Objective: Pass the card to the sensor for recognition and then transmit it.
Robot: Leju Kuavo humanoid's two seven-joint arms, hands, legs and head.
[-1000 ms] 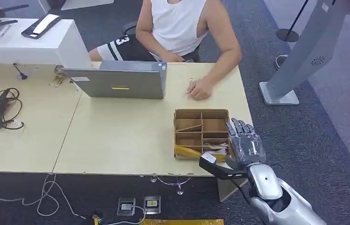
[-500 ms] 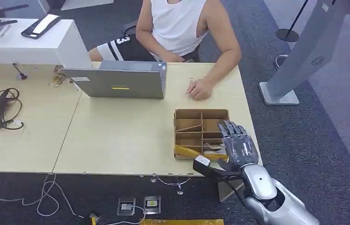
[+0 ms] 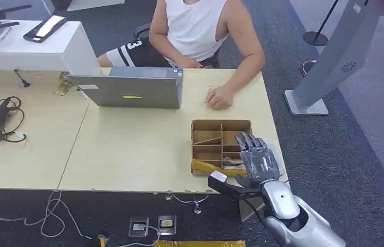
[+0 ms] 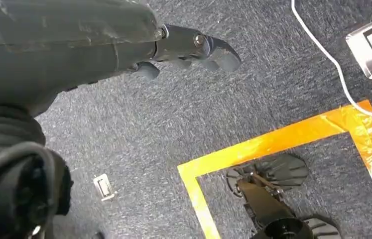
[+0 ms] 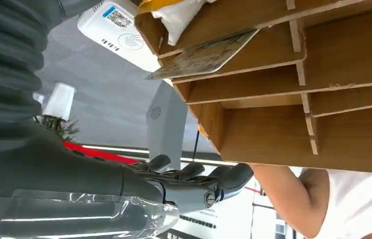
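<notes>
The right hand (image 3: 256, 159), fingers spread and grasping nothing, hovers at the near right corner of the wooden divider box (image 3: 215, 135) on the worktop (image 3: 128, 149), where a card (image 5: 201, 57) lies in a compartment (the left hand (image 4: 193, 47) hangs empty over the carpet).

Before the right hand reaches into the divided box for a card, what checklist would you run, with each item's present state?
1. Right hand empty, fingers apart: ok.
2. It is over the brown divided cardboard box, near its right side: ok.
3. Card lying in a compartment of the box, sticking out past its edge: ok.
4. Person's hand rests on the table beyond the box, apart from it: ok.
5. Left hand hangs over the floor, empty: ok.
6. Sensor position: cannot tell.
</notes>
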